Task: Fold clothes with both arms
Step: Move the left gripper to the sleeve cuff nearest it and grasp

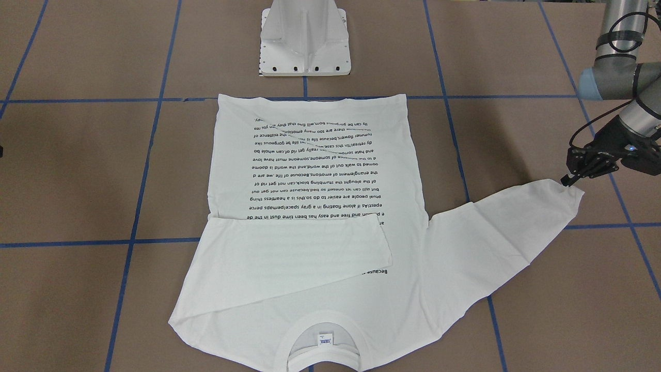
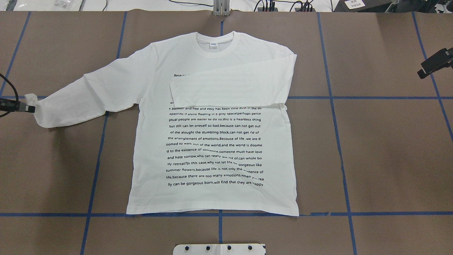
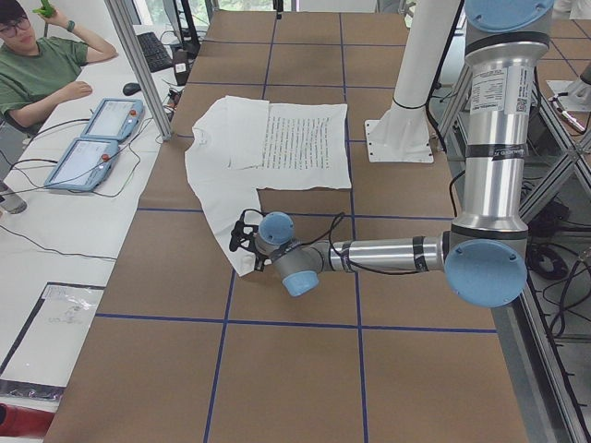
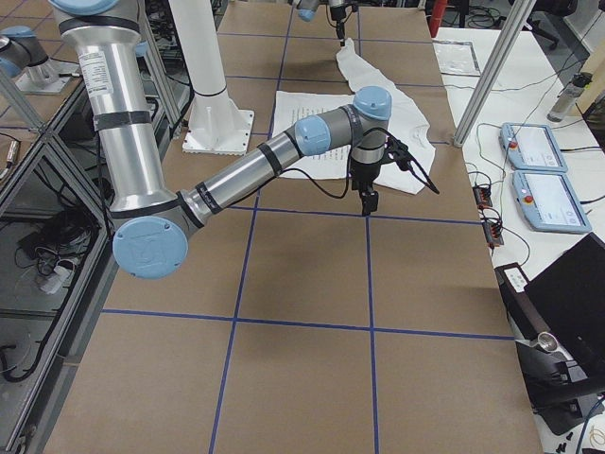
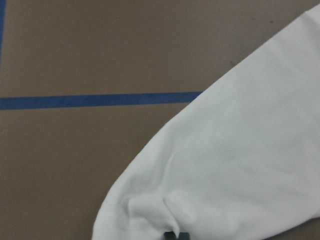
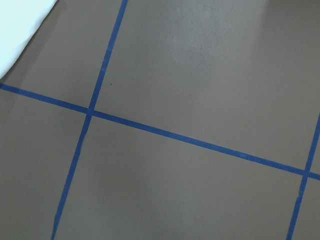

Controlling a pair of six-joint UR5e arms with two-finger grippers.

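Observation:
The clothes are one white long-sleeved T-shirt (image 2: 212, 141), lying flat with its printed text facing up and its collar (image 2: 215, 45) away from the robot. One sleeve (image 2: 230, 86) is folded across the chest. The other sleeve (image 2: 85, 95) stretches out flat toward my left arm. My left gripper (image 2: 31, 108) is shut on that sleeve's cuff (image 1: 570, 190), and the cloth bunches at the fingertips (image 5: 175, 235). My right gripper (image 4: 367, 203) hangs over bare table, apart from the shirt, with nothing in it. Its jaws are wide open.
The white pedestal base (image 1: 304, 39) stands just behind the shirt's hem. Brown table covering with blue tape lines (image 6: 190, 140) lies all around. A person (image 3: 42, 65) sits at a side bench beside two tablets (image 3: 92, 138).

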